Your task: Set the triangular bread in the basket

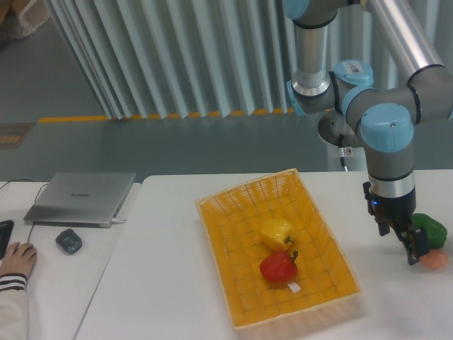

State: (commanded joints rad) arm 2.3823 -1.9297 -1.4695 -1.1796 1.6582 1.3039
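The hand point(409, 244) hangs well above the right end of the white bench point(177, 269), pointing down; its dark fingers are seen edge-on and overlap, so whether they are apart or together cannot be told, and nothing shows clamped between them. Just behind and to the right of the hand lies a green pepper point(430, 228), and on the bench below the hand is a small orange-pink ball point(434, 260), both close to the picture's right edge. The triangular bread cannot be made out anywhere in view. Well to the left of the hand sits the basket point(212, 234), set at a slant, holding a yellow pepper point(276, 231) and, just in front of it, a red pepper point(279, 266); the rest of its woven floor is bare. Bare bench lies between the basket's right rim and the hand. Far left are a laptop point(80, 198), a mouse point(69, 241) and a person's hand point(15, 258).
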